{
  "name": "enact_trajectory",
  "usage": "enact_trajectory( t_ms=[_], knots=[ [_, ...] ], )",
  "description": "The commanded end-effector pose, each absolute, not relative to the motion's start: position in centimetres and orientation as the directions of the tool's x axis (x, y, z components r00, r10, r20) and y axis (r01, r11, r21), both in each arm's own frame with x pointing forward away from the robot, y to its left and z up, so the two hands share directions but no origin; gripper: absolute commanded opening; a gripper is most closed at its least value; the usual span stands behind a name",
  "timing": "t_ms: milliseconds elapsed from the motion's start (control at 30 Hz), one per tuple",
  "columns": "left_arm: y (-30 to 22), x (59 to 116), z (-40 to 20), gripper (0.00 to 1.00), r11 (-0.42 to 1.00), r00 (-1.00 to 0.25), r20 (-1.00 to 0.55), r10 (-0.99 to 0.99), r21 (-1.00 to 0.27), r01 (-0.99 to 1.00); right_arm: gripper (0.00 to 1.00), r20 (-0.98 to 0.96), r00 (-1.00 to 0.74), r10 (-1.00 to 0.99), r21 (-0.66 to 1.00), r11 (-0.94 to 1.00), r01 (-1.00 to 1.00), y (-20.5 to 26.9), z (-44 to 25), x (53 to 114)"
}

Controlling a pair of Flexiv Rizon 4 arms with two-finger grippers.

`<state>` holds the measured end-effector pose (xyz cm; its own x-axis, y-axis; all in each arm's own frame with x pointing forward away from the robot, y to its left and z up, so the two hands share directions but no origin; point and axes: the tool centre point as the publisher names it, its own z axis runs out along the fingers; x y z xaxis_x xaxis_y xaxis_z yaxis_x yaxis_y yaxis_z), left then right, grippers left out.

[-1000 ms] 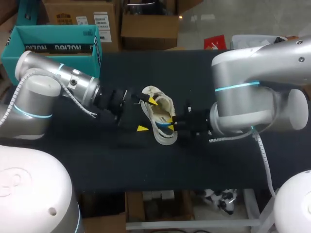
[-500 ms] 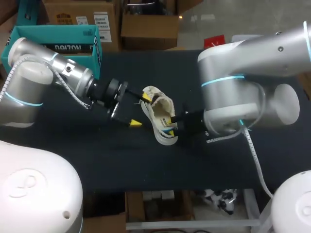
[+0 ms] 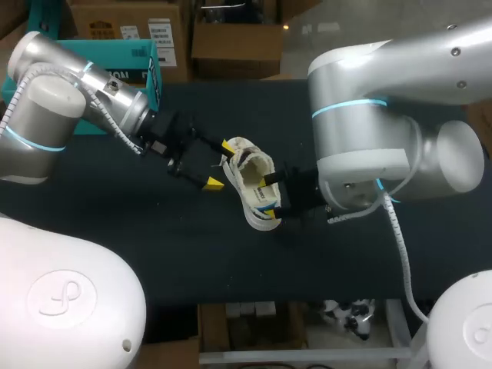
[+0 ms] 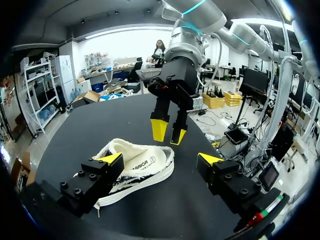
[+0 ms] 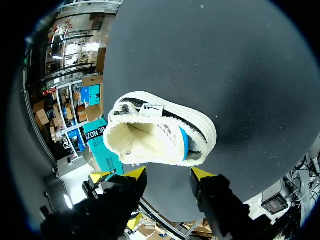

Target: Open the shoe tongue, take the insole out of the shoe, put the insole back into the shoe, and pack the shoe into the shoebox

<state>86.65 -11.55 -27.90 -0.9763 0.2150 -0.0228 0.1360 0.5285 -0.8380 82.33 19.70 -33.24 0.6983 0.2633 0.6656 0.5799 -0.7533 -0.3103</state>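
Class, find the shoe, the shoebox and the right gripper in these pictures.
shoe [image 5: 160,135], right wrist view, on its fleecy lining.
shoebox [image 3: 127,55], head view, on its teal side wall.
right gripper [image 4: 168,133], left wrist view, midway between its yellow tips.

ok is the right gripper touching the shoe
Cannot tell. In the left wrist view the right gripper hangs just over the shoe; no view shows contact or a gap plainly.
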Motion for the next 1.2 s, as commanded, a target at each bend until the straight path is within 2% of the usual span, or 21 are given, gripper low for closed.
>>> enact_trajectory(
  t_ms=[33, 300, 400, 700, 1033, 1200],
  knots=[
    [-12.1, 86.0, -27.2, 1.0, 0.618, -0.984, 0.0, 0.181, -0.778, 0.114, 0.0, 0.647, 0.704, 0.293, -0.356, -0.7, 0.619, 20.1, -34.4, 84.1],
    [-12.1, 86.0, -27.2, 1.0, 0.618, -0.984, 0.0, 0.181, -0.778, 0.114, 0.0, 0.6, 0.727, 0.334, -0.376, -0.684, 0.624, 21.4, -38.0, 86.6],
    [-10.9, 86.5, -26.4, 1.0, 0.647, -0.998, 0.023, 0.061, -0.762, 0.022, 0.0, 0.585, 0.737, 0.338, -0.372, -0.696, 0.614, 21.2, -38.7, 87.0],
    [-10.9, 86.5, -26.4, 1.0, 0.647, -0.998, 0.023, 0.061, -0.762, 0.022, 0.0, 0.552, 0.76, 0.343, -0.358, -0.726, 0.587, 20.8, -40.1, 86.8],
    [-10.9, 86.5, -26.4, 1.0, 0.647, -0.998, 0.023, 0.061, -0.762, 0.022, 0.0, 0.655, 0.674, 0.341, -0.314, -0.689, 0.654, 18.7, -34.0, 84.8],
    [-11.1, 86.4, -27.2, 1.0, 0.684, -0.995, 0.086, -0.046, -0.723, -0.094, 0.0, 0.68, 0.635, 0.367, -0.324, -0.626, 0.709, 17.1, -32.7, 84.9]
  ],
)
